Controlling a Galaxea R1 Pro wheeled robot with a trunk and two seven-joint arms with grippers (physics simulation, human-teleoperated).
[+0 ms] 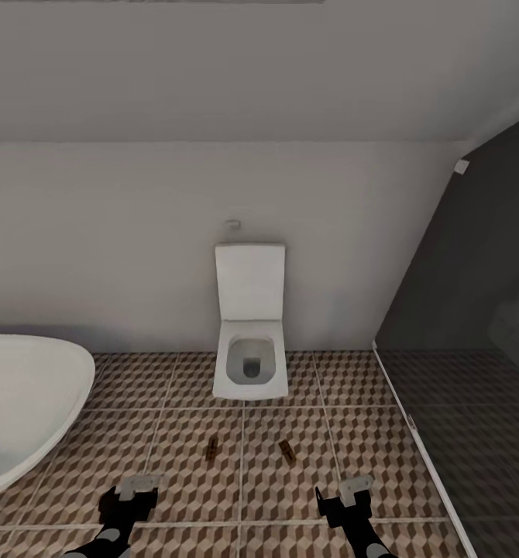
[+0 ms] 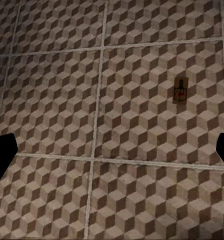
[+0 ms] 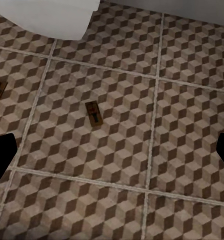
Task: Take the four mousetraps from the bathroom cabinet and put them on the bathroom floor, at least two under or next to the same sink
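Traps: two mousetraps (image 1: 212, 446) (image 1: 287, 451) are lying flat on the bathroom floor (image 1: 182, 480) before the toilet (image 1: 250, 364) | Fingers: left gripper (image 1: 138, 486) and right gripper (image 1: 353, 487) are hanging open, empty | Handling: probably light, stiff, thin; pinching the long edges looks best.

Mousetraps (image 1: 212, 446) brown wood – bathroom floor (image 1: 174, 434) matt patterned tile – toilet (image 1: 250, 364) smooth white.

A white square toilet (image 1: 250, 364) stands against the pale wall (image 1: 120, 232), lid up. A white bathtub (image 1: 23, 403) curves in nearby. A dark grey panel (image 1: 476, 263) stands at the other side.
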